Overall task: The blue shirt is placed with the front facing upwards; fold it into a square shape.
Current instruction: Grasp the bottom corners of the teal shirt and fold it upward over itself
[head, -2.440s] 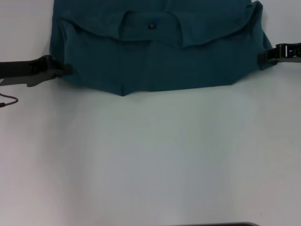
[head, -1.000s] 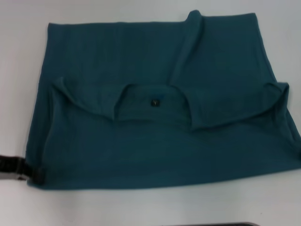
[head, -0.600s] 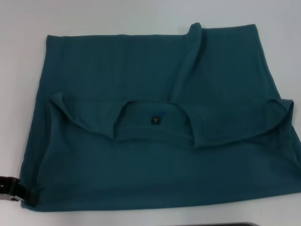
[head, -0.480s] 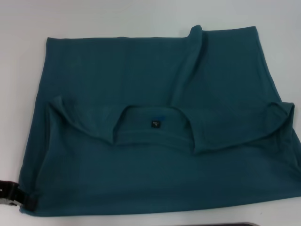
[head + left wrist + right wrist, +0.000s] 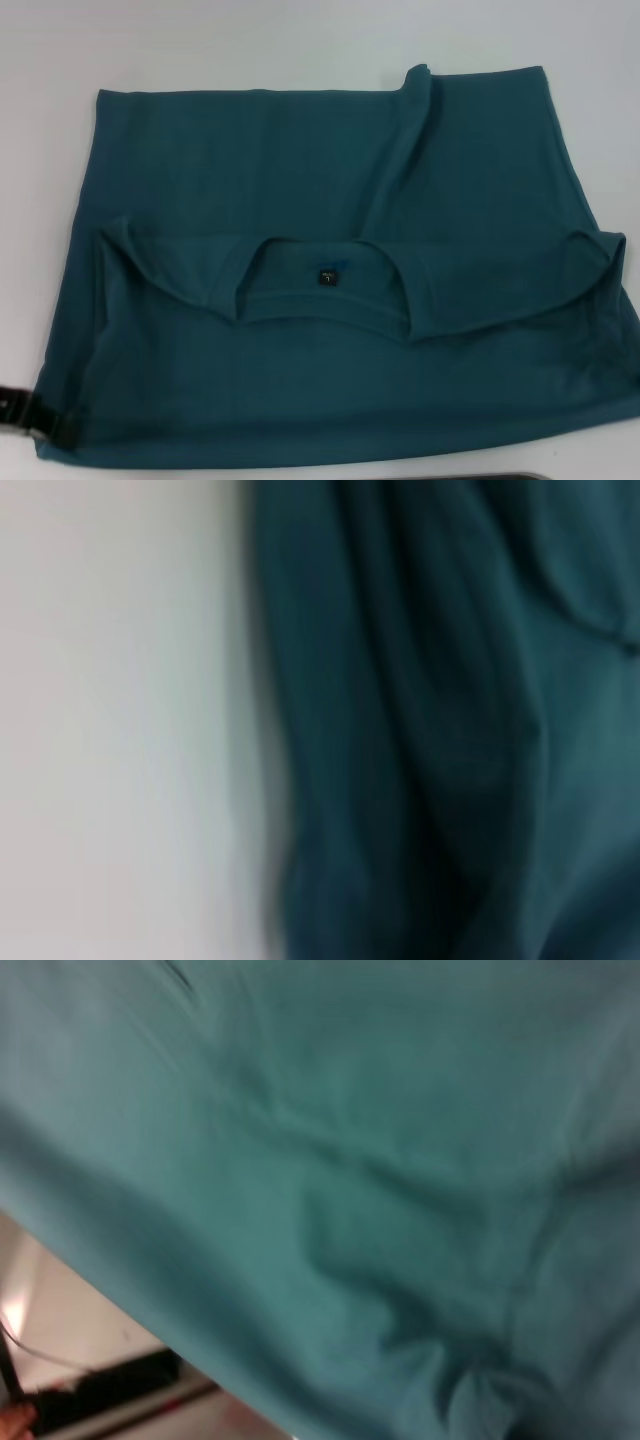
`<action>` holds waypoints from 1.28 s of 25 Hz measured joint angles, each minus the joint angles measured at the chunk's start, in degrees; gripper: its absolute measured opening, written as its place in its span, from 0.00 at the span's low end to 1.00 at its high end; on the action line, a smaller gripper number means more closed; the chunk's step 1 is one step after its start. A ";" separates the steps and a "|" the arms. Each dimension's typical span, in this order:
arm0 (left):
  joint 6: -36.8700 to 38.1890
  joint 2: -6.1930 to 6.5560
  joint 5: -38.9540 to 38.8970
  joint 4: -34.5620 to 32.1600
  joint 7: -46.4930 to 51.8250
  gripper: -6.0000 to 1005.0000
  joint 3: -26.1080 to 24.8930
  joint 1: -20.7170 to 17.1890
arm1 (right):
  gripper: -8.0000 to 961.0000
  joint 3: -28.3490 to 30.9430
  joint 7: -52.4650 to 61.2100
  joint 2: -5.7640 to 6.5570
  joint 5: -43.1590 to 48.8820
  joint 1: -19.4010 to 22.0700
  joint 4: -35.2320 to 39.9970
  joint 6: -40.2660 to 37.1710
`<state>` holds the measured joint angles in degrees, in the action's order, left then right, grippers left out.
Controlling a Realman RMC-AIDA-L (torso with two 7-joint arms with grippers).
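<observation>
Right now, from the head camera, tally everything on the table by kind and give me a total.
Shirts: 1, the blue shirt, partly folded with its collar tag showing.
Robot tools in view: 1, the left tool at the shirt's near left corner.
Tables: 1, the white table.
Total: 3. The right tool is out of the head view.

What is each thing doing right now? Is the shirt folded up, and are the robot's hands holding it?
blue shirt: collar end folded toward the robot over the rest, lying on the table.
collar tag: showing inside the neckline.
left gripper: at the shirt's near left corner.
right gripper: out of sight.
</observation>
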<state>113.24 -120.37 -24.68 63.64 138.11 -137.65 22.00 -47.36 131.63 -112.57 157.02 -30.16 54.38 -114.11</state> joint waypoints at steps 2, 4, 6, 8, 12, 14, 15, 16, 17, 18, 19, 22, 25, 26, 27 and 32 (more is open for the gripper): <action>0.42 -0.23 -1.85 0.89 -0.69 0.01 -0.32 0.52 | 0.05 0.30 -0.04 0.66 -3.86 -0.42 0.38 0.14; 0.69 -0.10 -4.20 1.29 -0.81 0.01 -0.41 1.42 | 0.05 1.21 -0.09 1.33 -7.49 -1.21 0.67 0.38; 0.85 0.36 -6.33 1.32 -0.76 0.01 -0.71 2.48 | 0.05 3.33 -0.48 2.02 -10.10 -2.33 0.83 0.59; 1.00 0.93 -8.60 1.32 -0.49 0.01 -1.75 4.02 | 0.05 6.34 -0.85 2.55 -10.87 -3.46 1.11 0.87; 0.50 2.05 -10.88 0.74 0.00 0.01 -6.88 8.05 | 0.05 11.53 -0.99 3.75 -11.12 -4.85 1.31 2.67; -0.24 2.25 -10.99 0.38 0.34 0.01 -9.61 9.74 | 0.05 13.00 -0.60 4.24 -11.30 -5.20 1.33 4.38; -0.96 2.27 -11.00 0.21 0.66 0.01 -10.99 10.79 | 0.05 13.44 -0.42 4.36 -11.34 -5.36 1.33 5.01; -1.79 2.29 -11.03 0.16 1.00 0.01 -11.47 11.27 | 0.05 13.62 -0.37 4.36 -11.35 -5.46 1.33 5.75; -2.86 2.29 -11.03 0.07 1.59 0.01 -12.20 11.95 | 0.05 13.77 -0.31 4.37 -11.33 -5.53 1.33 6.42; -4.53 2.27 -11.05 -0.08 2.31 0.01 -12.34 12.57 | 0.05 13.84 -0.13 4.38 -11.33 -5.55 1.33 7.48; -6.36 2.20 -11.06 -0.32 3.06 0.01 -12.31 13.02 | 0.05 14.04 0.13 4.40 -11.33 -5.57 1.34 8.56; -11.35 1.81 -10.91 -1.38 5.02 0.01 -11.60 14.04 | 0.05 15.07 1.00 4.44 -11.54 -5.81 1.24 11.78; -15.88 1.51 -10.80 -2.09 7.02 0.01 -9.71 14.85 | 0.05 15.45 1.57 4.16 -11.60 -6.10 1.21 14.63; -17.70 1.51 -10.77 -2.39 8.13 0.01 -8.46 14.98 | 0.05 15.45 1.76 4.07 -11.60 -6.13 1.24 15.50; -19.31 1.51 -10.73 -2.70 8.94 0.01 -7.50 15.10 | 0.05 15.48 2.00 3.98 -11.61 -6.18 1.29 16.56; -25.20 1.44 -10.80 -5.72 10.21 0.01 -4.45 16.20 | 0.05 15.60 2.82 3.52 -11.81 -6.34 1.34 20.45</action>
<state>88.04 -118.93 -35.48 57.92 148.32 -142.10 38.20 -31.76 134.45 -109.05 145.20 -36.49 55.72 -93.65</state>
